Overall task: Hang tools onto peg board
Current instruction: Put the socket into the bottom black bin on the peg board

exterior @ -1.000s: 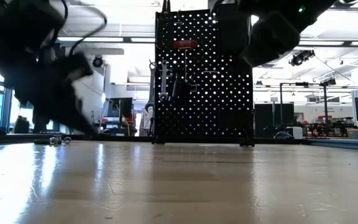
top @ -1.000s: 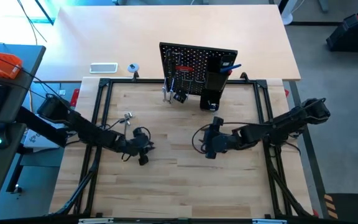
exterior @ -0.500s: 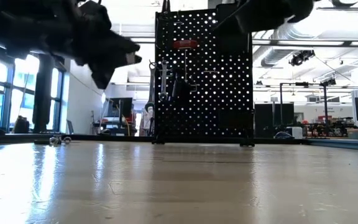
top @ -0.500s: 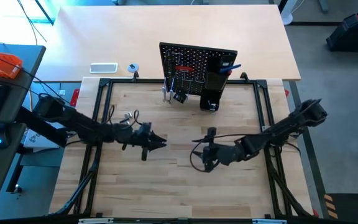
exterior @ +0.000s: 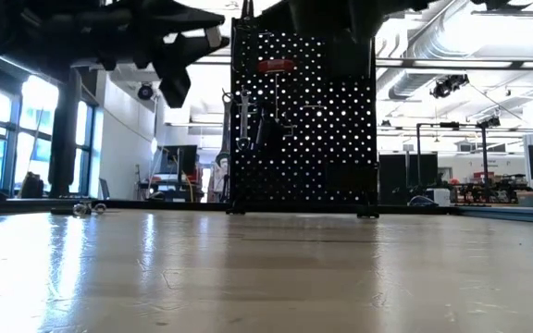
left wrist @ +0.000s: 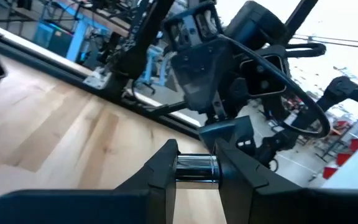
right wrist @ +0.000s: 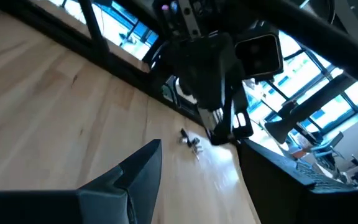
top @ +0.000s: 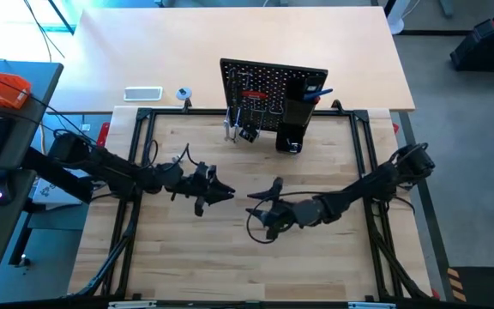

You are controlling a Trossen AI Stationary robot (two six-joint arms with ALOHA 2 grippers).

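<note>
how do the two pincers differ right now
The left pincer is shut on a short silver bar; the right pincer is open and empty. In the high view the left one sits nearer the peg board than the right. Both hang above the table, facing each other.

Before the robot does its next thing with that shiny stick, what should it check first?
1. Left gripper shut on the silver bar: ok.
2. Right gripper open, ready to take it: ok.
3. The two grippers face each other, with a gap between them: ok.
4. Peg board standing upright: ok.
5. Free spot on the board for the bar: cannot tell.
</note>
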